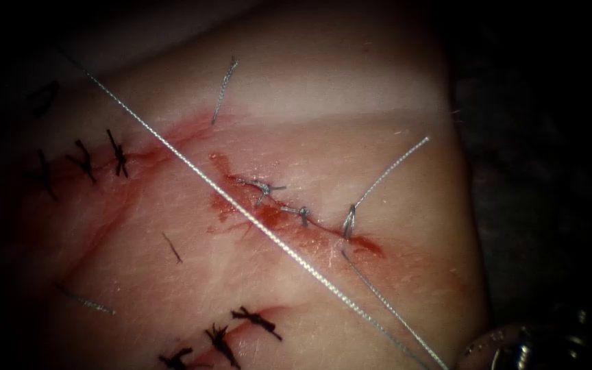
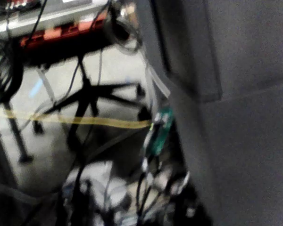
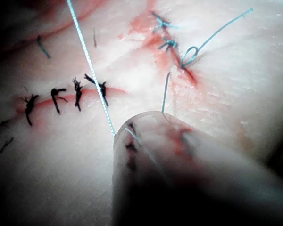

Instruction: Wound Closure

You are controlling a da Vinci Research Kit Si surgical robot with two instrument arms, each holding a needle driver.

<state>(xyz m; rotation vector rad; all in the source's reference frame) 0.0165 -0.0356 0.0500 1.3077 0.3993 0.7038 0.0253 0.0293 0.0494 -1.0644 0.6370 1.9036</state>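
At the near right corner of the endoscope view, the metal of my right tool [image 1: 515,349] just shows; its grip, and what it has hold of, I cannot tell. Two strands of thread [image 1: 255,219] run down toward that corner. In the right wrist view both strands pass behind a pale blurred bulk [image 3: 179,169] close to the lens.

Near edge of the tissue [image 1: 351,89]: a row of old black stitches [image 1: 220,339], and a loose grey scrap [image 1: 83,300] to the left.

Middle: the long strand lies taut and straight, crossing the left part of the cut [image 1: 289,212] on a diagonal from far left to near right. The shorter strand [image 1: 392,308] leaves a stitch loop [image 1: 348,223] at the cut's right end. Two knots [image 1: 262,185] sit along the cut, red fluid [image 1: 275,216] around them. Where the needle is, I cannot tell.

Farther: a free tail [image 1: 392,168] rises right from the loop; a cut end [image 1: 224,89] lies beyond the cut; more black stitches [image 1: 97,159] far left.

Left wrist view: floor, a chair base [image 2: 92,96], a yellow cable [image 2: 85,120]
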